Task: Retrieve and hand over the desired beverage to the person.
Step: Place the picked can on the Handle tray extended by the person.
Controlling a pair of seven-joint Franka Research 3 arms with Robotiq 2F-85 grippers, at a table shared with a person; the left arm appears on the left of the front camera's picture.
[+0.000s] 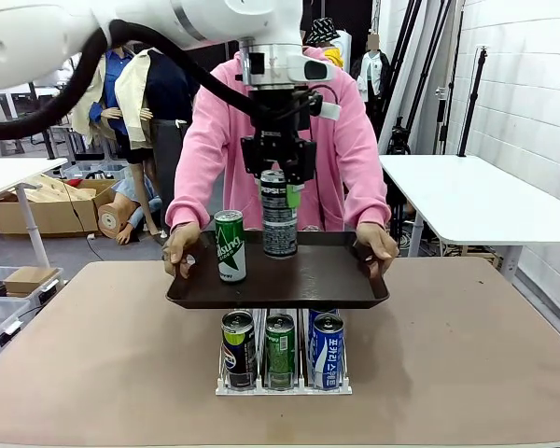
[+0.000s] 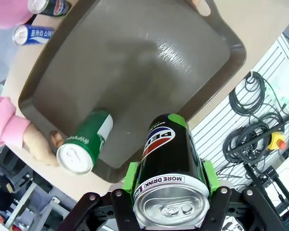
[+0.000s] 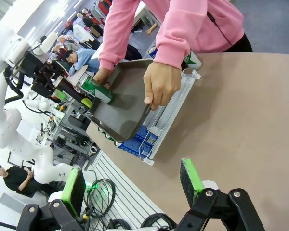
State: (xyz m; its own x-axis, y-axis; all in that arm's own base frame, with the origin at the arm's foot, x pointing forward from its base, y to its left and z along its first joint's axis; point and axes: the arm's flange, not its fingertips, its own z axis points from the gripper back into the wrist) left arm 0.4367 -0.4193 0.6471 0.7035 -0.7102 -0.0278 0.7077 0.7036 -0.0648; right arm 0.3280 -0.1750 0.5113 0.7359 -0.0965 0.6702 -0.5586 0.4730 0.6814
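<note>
The left gripper (image 1: 279,182) pinches a black Pepsi can (image 1: 279,217) by its upper part, green pads (image 2: 130,176) pressed on opposite sides. The can hangs upright, long axis vertical, directly over the dark tray (image 1: 308,280) that the person (image 1: 261,121) holds out with both hands at the far side of the table (image 1: 93,355). In the front view its base looks very near the tray floor, or just touching; I cannot tell which. The left wrist view looks down the can at the open tray floor below it.

A green can (image 1: 230,245) already stands on the tray, just beside the Pepsi can on the robot's left and apart from it. So the coming move, as I judge it, is a short straight descent and release, with the can kept clear of its green neighbour.

At least four more cans stand in the white rack (image 1: 282,385) below the tray's near edge.

The right gripper (image 3: 135,185) hangs with jaws spread and nothing between them, well apart from the tray on the robot's right. The left arm is plainly the nearer one and already has the drink
</note>
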